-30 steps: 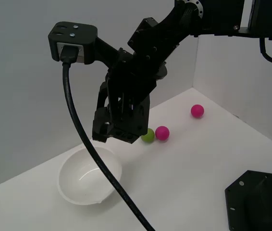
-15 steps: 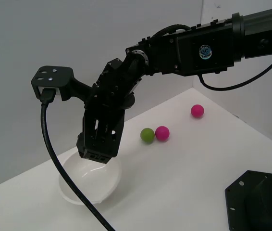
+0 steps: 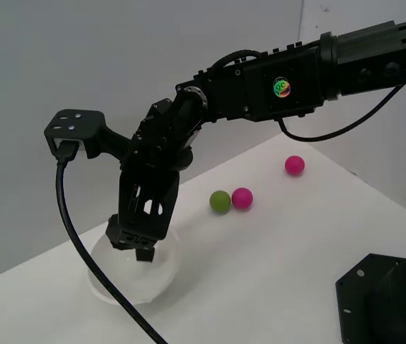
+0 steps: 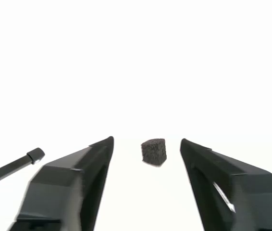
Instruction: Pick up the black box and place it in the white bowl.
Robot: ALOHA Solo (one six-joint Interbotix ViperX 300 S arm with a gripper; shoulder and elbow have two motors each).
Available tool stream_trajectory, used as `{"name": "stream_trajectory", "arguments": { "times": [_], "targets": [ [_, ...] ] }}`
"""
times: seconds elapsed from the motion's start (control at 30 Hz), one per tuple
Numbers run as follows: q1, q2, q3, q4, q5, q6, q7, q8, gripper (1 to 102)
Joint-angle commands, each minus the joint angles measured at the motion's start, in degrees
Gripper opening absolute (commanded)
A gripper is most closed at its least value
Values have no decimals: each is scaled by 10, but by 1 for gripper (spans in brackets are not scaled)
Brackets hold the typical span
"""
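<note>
The black box (image 4: 154,151), a tiny matte black cube, shows in the wrist view between my two fingertips, with a white gap on each side of it. My gripper (image 4: 146,140) is open and does not touch it. All around the cube is plain bright white, the inside of the white bowl (image 4: 136,72). In the exterior view my gripper (image 3: 137,247) reaches down into the white bowl (image 3: 161,272) at the exterior view's left. The cube can be made out there just below the fingers.
A green ball (image 3: 220,201) and a pink ball (image 3: 242,198) lie side by side right of the bowl. Another pink ball (image 3: 295,165) lies farther back right. A large black robot base (image 3: 386,301) stands at the front right. A black cable (image 3: 81,244) hangs across the bowl.
The arm swung to the exterior view's left and came down, from above the balls to inside the bowl.
</note>
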Motion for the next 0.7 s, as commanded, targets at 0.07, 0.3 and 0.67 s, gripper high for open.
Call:
{"name": "stream_trajectory", "arguments": {
  "times": [0.07, 0.3, 0.67],
  "targets": [
    [-5, 9, 11, -14, -16, -22, 0, -2, 87],
    [-4, 10, 14, -15, -16, -22, 0, 0, 87],
    [-1, 18, 23, -13, -15, -22, 0, 1, 60]
  ]
}}
